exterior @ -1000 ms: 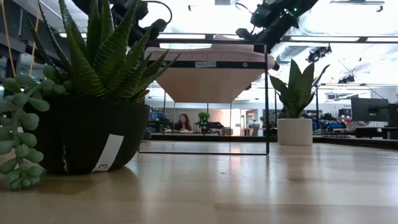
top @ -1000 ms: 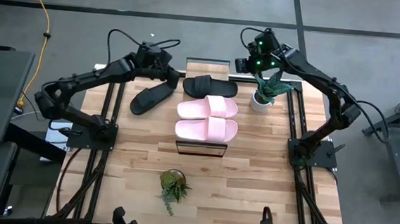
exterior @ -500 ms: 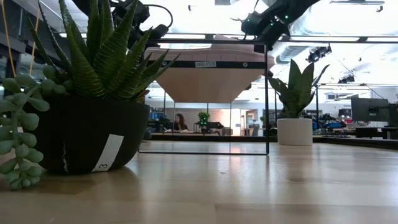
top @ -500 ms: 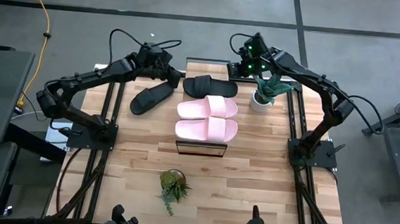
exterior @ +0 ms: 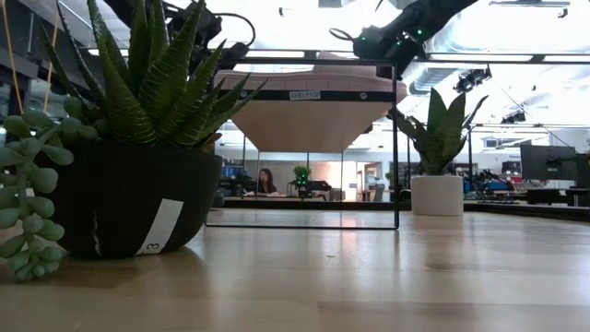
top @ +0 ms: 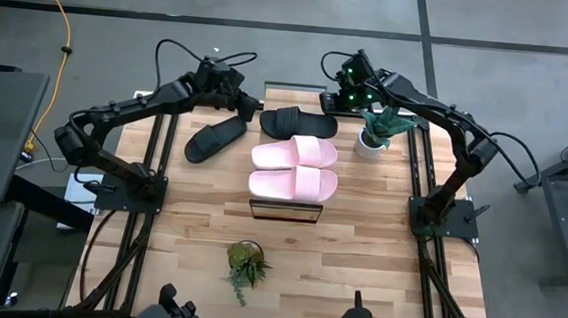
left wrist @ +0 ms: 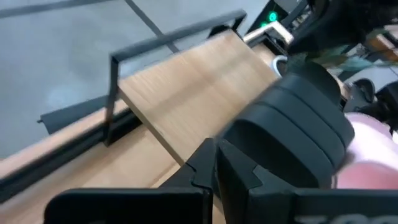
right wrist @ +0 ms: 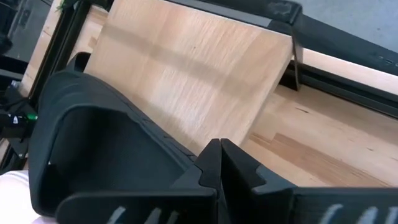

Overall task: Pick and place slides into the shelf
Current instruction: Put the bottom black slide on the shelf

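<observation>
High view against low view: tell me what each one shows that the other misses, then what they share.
Only the high view shows the slides laid out: two pink slides and one black slide on the shelf, and another black slide on the tabletop beside it.

Only the low view shows the room behind, with a seated person, and the shelf's thin black frame side-on.

Both show the dark-potted succulent and the white-potted plant.

Two pale pink foam slide sandals [top: 294,168]; two black foam slide sandals [top: 297,122]. Low shelf of light-wood plank [right wrist: 186,68] on thin black metal frame. Green succulent in black pot [exterior: 129,207]; green-leaved plant in white pot [exterior: 437,194].
</observation>
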`<state>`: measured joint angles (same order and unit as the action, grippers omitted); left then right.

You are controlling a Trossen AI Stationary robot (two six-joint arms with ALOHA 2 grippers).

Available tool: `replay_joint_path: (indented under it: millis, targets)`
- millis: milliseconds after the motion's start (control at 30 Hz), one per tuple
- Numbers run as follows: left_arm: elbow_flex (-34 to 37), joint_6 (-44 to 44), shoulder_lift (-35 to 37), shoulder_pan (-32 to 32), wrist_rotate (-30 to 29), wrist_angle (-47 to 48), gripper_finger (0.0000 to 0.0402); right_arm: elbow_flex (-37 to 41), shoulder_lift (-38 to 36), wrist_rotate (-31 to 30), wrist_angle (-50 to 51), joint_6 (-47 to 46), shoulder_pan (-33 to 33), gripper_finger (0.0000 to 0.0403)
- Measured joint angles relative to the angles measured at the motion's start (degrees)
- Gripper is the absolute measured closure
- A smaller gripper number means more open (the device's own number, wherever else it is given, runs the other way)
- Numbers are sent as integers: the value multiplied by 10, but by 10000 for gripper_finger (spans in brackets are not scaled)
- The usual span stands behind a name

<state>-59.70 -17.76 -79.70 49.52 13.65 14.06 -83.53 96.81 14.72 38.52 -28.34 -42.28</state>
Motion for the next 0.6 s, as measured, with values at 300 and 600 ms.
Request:
replay_joint_path:
  millis: [300, 600]
  targets:
    - [0, 5, -34, 16, 49, -11, 396, 0, 0, -2, 11, 1, 0, 403]
    - [0, 23, -64, 15, 63, -14, 396, 0, 0, -7, 17, -2, 0, 403]
